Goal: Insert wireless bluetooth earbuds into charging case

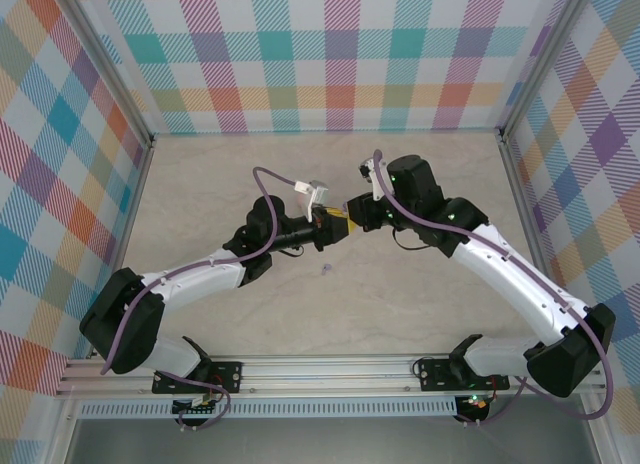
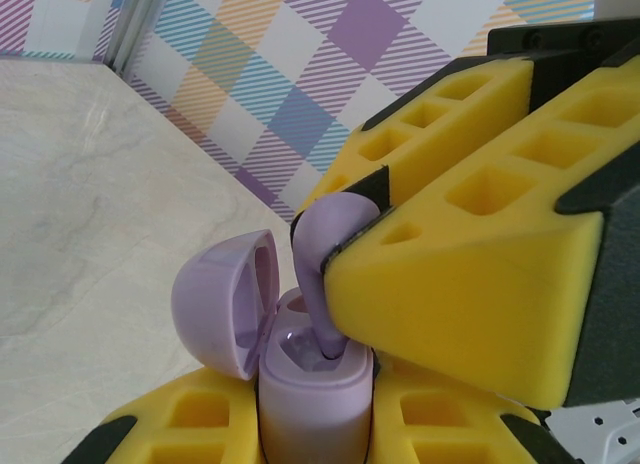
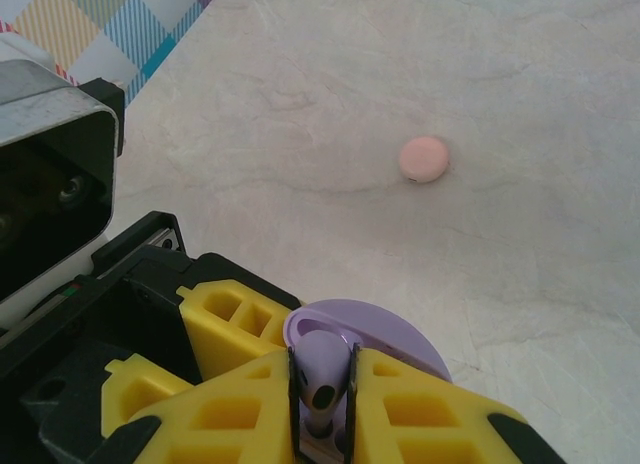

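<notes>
Left jaws clamp charging case (image 2: 312, 409); right jaws pinch earbud (image 2: 325, 246), stem at socket; risk: tilted stem jams, or clips lid (image 2: 215, 306) at 9 o'clock.

Lilac earbud (image 2: 335, 224) upright, stem down in open lilac charging case (image 2: 310, 404)

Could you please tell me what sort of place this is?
Likely a robot test booth: checked walls and metal frame around a pale tabletop, left arm and right arm bolted at its edge.
</notes>
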